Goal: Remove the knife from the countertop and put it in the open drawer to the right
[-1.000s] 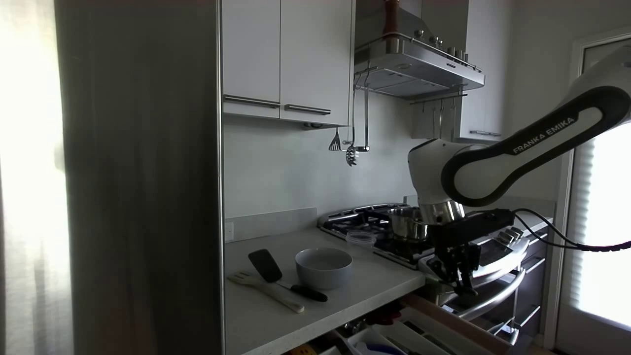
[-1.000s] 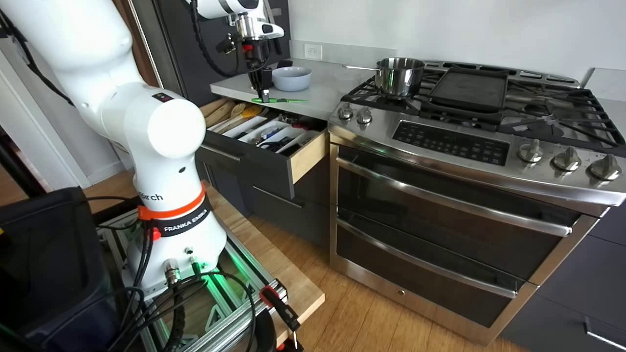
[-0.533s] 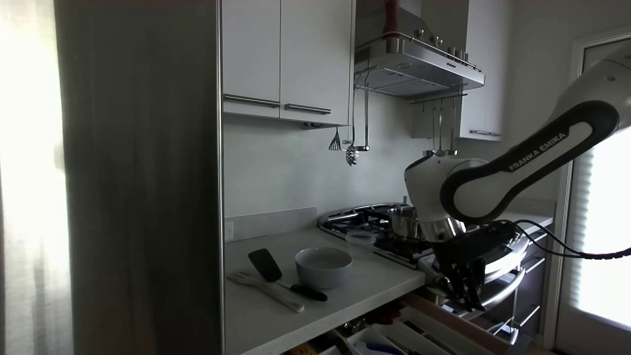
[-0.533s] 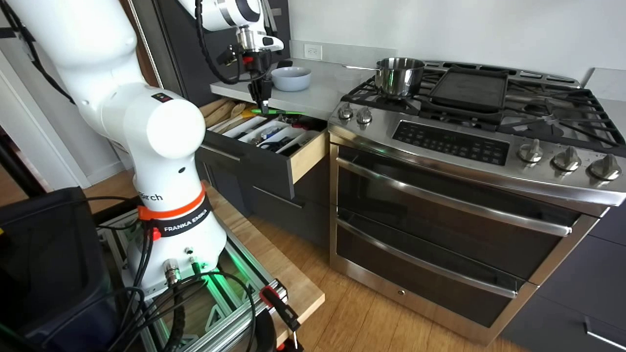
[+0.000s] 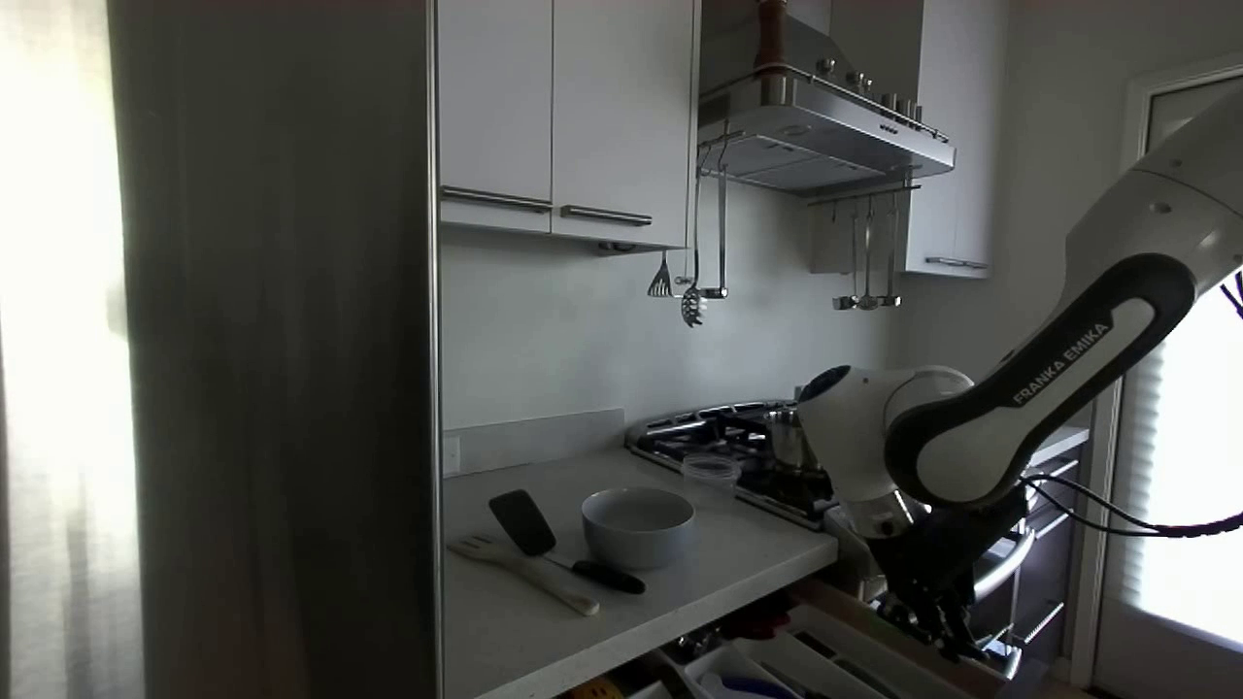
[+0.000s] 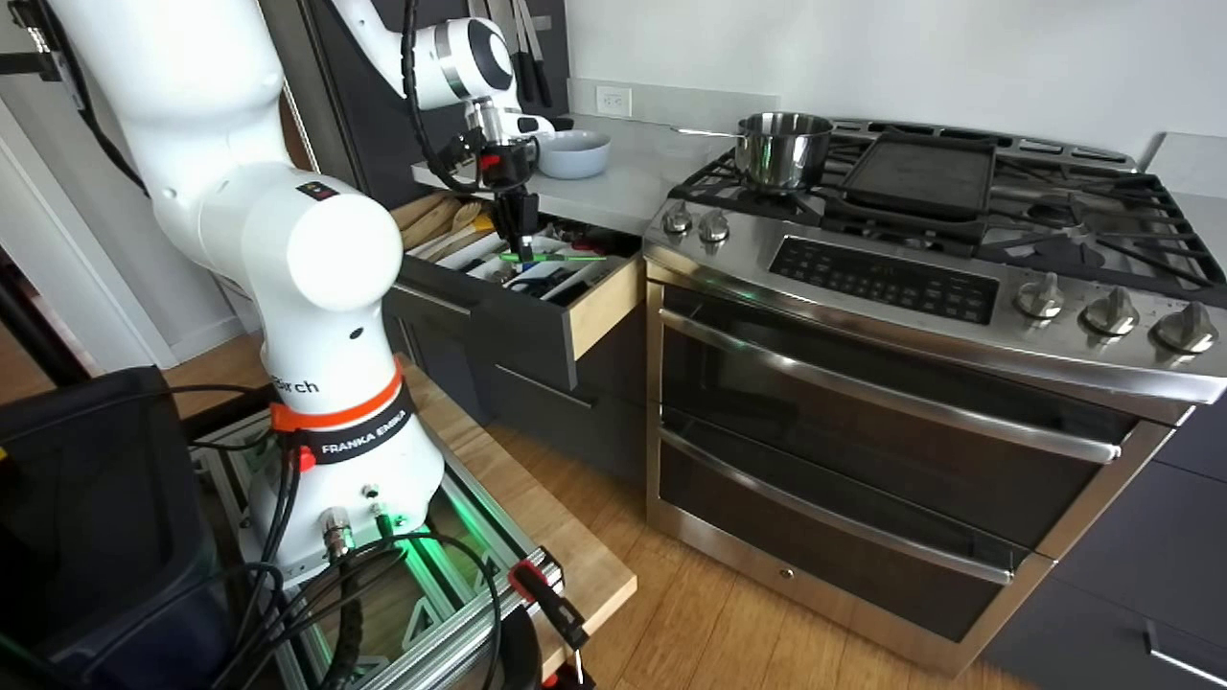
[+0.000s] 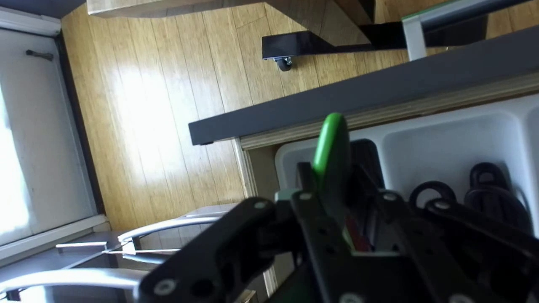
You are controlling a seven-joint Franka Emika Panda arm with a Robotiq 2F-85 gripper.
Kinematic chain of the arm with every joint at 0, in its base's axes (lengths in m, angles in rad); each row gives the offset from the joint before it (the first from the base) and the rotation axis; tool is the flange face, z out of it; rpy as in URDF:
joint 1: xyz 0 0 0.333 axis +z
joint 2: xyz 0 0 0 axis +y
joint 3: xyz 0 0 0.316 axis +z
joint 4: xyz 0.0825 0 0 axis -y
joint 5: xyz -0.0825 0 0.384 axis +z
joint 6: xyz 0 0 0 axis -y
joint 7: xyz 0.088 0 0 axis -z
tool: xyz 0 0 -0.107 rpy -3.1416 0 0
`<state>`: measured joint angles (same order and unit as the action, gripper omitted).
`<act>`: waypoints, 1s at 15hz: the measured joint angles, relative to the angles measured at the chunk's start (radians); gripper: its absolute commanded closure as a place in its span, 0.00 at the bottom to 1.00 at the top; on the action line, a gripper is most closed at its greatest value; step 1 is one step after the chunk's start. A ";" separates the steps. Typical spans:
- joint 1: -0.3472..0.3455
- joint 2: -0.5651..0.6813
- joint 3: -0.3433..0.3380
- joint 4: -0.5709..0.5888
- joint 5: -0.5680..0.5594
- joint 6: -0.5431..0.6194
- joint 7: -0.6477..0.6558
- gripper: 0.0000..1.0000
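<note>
The claw point(image 6: 521, 251) has its black fingers point(image 7: 313, 223) pinched around the green knife point(image 6: 567, 257). In an exterior view the knife goes almost straight across, poking out a little on the left of the claw and a lot more on the right. In the wrist view its round green end sticks out past the finger tips and points toward the drawer front. The knife is over the open drawer point(image 6: 606, 331), which sticks out from under the front edge of the bench point(image 6: 661, 163). It is hard to tell from here if the knife touches anything down in there.

The drawer has white trays point(image 7: 454, 134) in it. In the wrist view, some black loops point(image 7: 433, 191) lie in a tray part to the right of the knife. In an exterior view, wooden spoons point(image 6: 431, 218) lie at the drawer's left end.

On the bench sits a pale round bowl point(image 5: 638, 529). To its left lie a black spatula point(image 5: 524, 522) and a wooden slotted turner point(image 5: 539, 575). A clear plastic tub point(image 5: 711, 470) stands on the far right of the bowl, close to the stove point(image 6: 752, 235). On the stove, a shiny saucepan point(image 6: 784, 158) sits left of a flat black griddle point(image 6: 920, 177).
</note>
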<state>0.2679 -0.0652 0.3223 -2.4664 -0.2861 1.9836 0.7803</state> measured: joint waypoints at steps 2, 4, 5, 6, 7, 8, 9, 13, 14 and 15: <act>-0.001 0.020 -0.005 -0.013 -0.037 0.049 0.000 0.94; -0.001 0.039 -0.011 -0.024 -0.073 0.104 0.000 0.94; -0.001 0.049 -0.014 -0.027 -0.094 0.128 0.000 0.94; -0.001 0.059 -0.018 -0.028 -0.113 0.149 0.001 0.94; -0.001 0.070 -0.023 -0.028 -0.133 0.171 0.003 0.94; -0.002 0.081 -0.029 -0.028 -0.153 0.194 0.006 0.94; -0.002 0.093 -0.035 -0.028 -0.177 0.216 0.014 0.94; -0.001 0.142 -0.059 -0.028 -0.236 0.274 0.031 0.94; -0.001 0.153 -0.064 -0.028 -0.244 0.279 0.033 0.94; -0.001 0.163 -0.070 -0.028 -0.254 0.287 0.035 0.94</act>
<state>0.2668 0.0981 0.2526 -2.4942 -0.5405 2.2703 0.8156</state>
